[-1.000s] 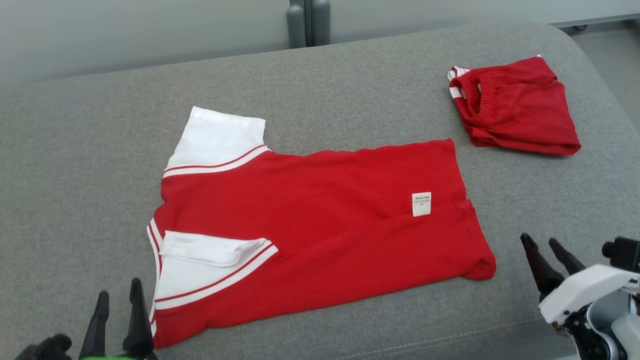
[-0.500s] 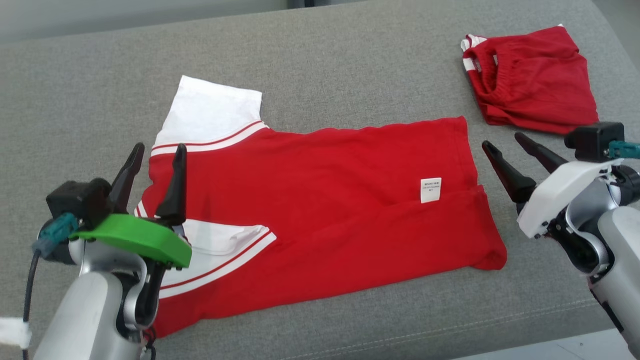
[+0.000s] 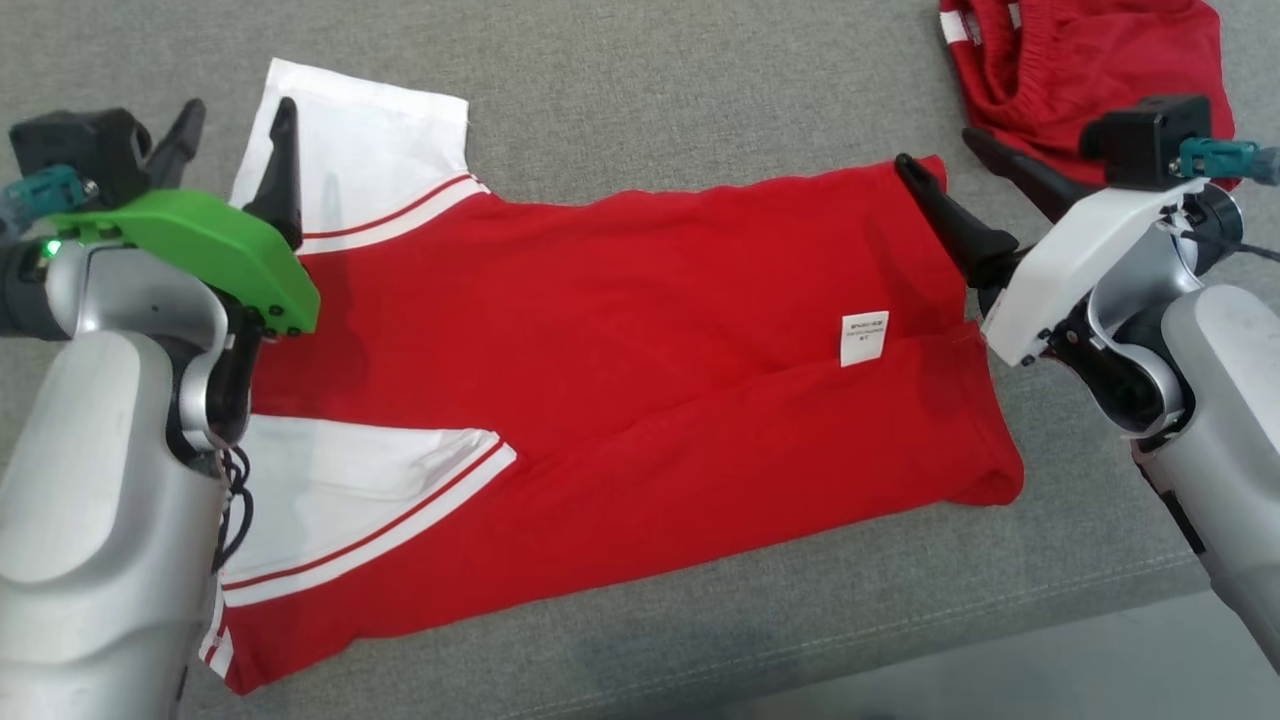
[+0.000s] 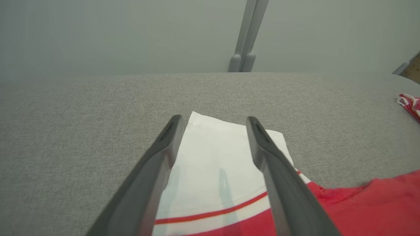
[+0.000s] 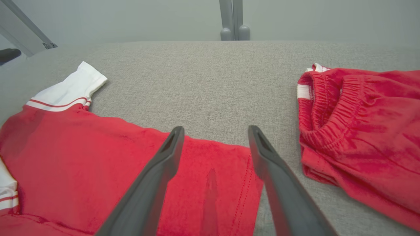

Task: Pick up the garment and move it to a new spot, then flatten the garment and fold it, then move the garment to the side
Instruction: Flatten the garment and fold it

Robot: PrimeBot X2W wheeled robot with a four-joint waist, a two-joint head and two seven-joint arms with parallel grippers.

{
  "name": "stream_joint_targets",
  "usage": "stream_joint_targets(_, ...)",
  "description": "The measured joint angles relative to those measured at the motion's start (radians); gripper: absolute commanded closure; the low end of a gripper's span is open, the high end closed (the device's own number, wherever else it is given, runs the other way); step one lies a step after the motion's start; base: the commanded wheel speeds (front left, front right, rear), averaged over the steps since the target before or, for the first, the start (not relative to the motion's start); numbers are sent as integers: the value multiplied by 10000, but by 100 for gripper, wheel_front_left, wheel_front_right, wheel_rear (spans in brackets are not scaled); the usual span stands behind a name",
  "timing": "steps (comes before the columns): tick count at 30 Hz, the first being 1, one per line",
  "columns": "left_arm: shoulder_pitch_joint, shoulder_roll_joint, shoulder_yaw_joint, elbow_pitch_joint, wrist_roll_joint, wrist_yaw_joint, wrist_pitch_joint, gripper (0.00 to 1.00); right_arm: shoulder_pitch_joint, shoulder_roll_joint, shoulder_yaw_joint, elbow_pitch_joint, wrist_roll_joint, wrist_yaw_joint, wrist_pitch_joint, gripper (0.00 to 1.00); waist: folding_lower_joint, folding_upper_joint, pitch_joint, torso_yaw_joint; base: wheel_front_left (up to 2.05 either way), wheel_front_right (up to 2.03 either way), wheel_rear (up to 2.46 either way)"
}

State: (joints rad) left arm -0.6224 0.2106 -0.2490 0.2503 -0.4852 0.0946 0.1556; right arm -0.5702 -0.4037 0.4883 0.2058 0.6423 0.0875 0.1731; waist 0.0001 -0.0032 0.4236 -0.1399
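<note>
Both empty and wide open, the left gripper (image 3: 237, 112) hung over the sleeve (image 3: 370, 140) of the shirt (image 3: 640, 330), the right gripper (image 3: 940, 150) at its hem (image 3: 975, 420); best pinch both corners evenly.

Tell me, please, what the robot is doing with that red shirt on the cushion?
The robot is working on a red shirt that lies spread out on the grey cushion. Its left claw hovers open over the far white sleeve, and its right claw hovers open over the far corner of the hem. Neither holds anything yet; it looks set to take hold of the far edge. A bundled pair of red shorts lies off to the robot's right.
</note>
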Motion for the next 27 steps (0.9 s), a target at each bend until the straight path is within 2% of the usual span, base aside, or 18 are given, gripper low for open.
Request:
stream_joint_targets(13,-1562,234,140,1695,422,27,466,0,-818,360,142,332,-188,94,-117,0,0,0,1098,-799,0,0,0)
stream_joint_targets(27,-2349,516,171,3097,848,111,506,0,-1063,614,422,800,-188,209,-332,0,0,0,1304,-1059,0,0,0)
